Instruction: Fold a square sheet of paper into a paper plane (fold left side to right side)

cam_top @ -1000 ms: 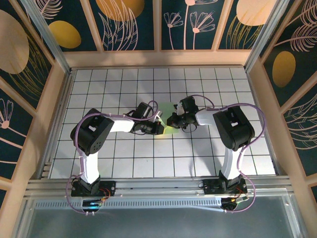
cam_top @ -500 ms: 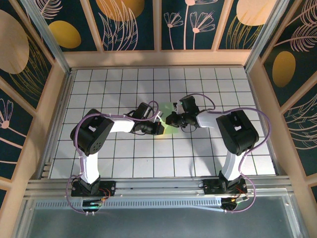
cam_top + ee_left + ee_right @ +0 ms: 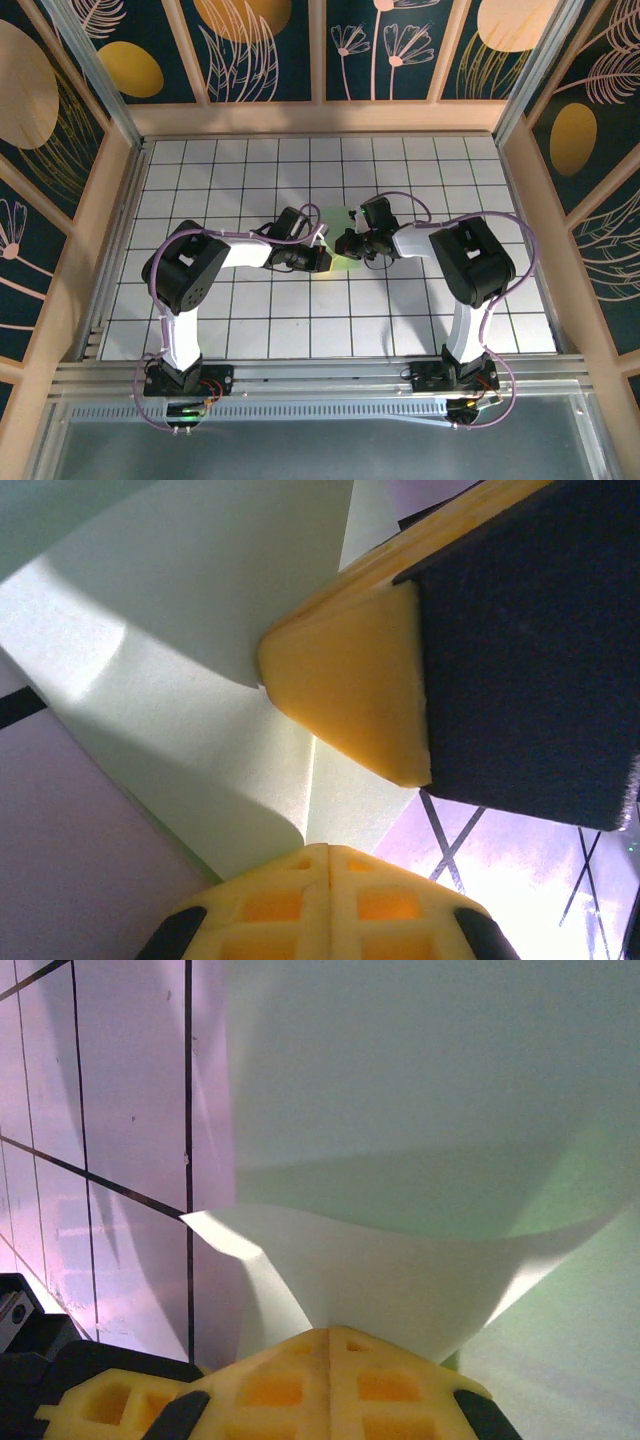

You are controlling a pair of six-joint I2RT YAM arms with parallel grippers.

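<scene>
— Leftward, the right end effector is edging since a second ago, pinching a lifted flap of the square sheet of paper.
— And the left end effector?
— Staying closed beside it. The sheet is lying midway between the table's left and right edges, so folding is seemingly progressing.

From above you get a bright, sharp picture with only soft shadows on the white table. Your two wrist cameras sit very close, so the paper looks blurry, with bright patches and dark shadows.
</scene>
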